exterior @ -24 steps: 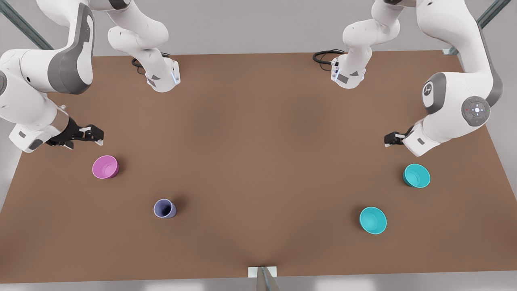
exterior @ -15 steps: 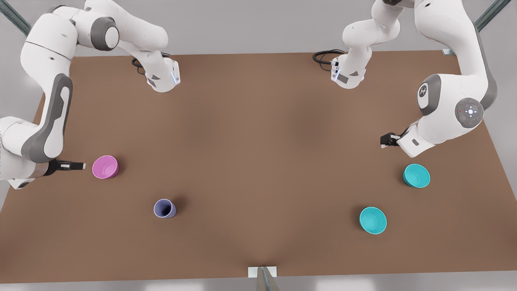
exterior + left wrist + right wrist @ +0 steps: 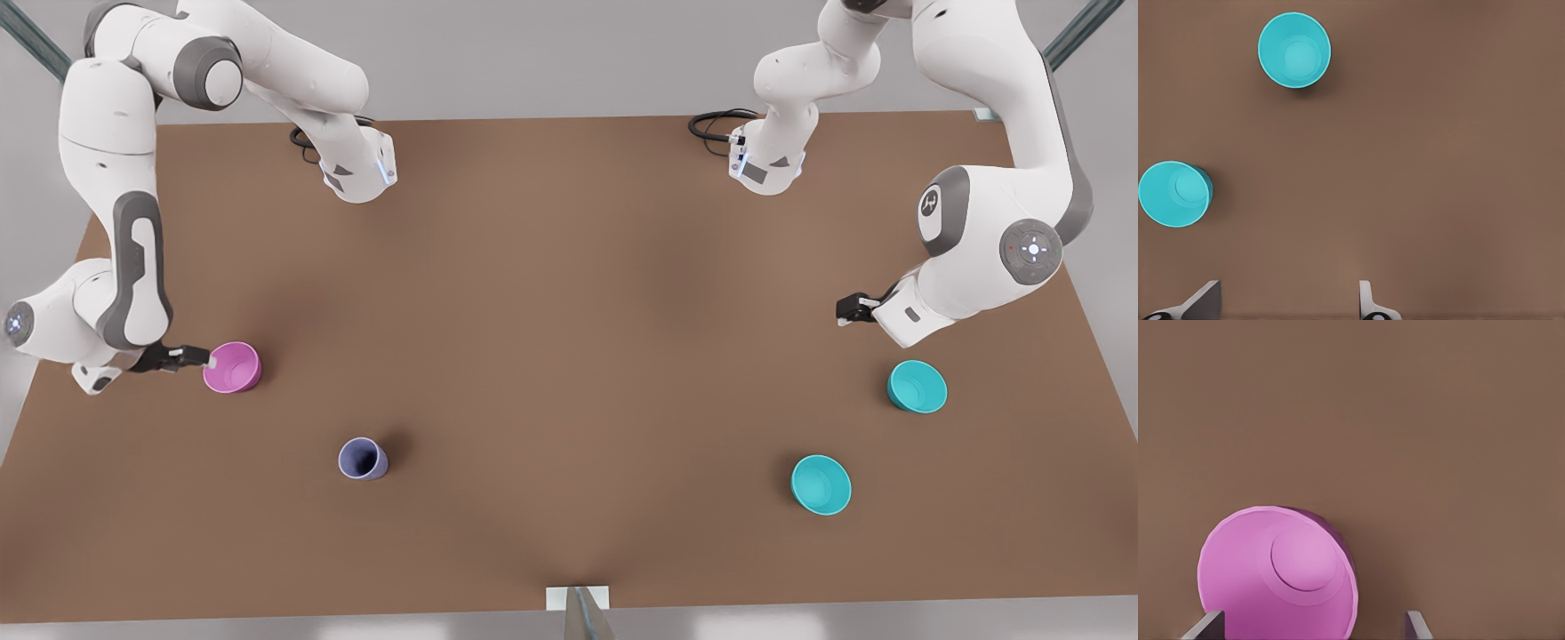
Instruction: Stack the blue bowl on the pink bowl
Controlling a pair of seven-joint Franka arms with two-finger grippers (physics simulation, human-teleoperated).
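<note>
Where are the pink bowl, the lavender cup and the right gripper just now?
pink bowl [image 3: 233, 367]: front view, on its inner floor.
lavender cup [image 3: 361, 459]: front view, on its open mouth.
right gripper [image 3: 206, 360]: front view, midway between its fingertips, at the pink bowl's rim.

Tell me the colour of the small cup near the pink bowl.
Lavender-blue; the small cup shows best in the front view.

Front view looks down on the table [image 3: 569, 311]; wrist views face it closer.
</note>
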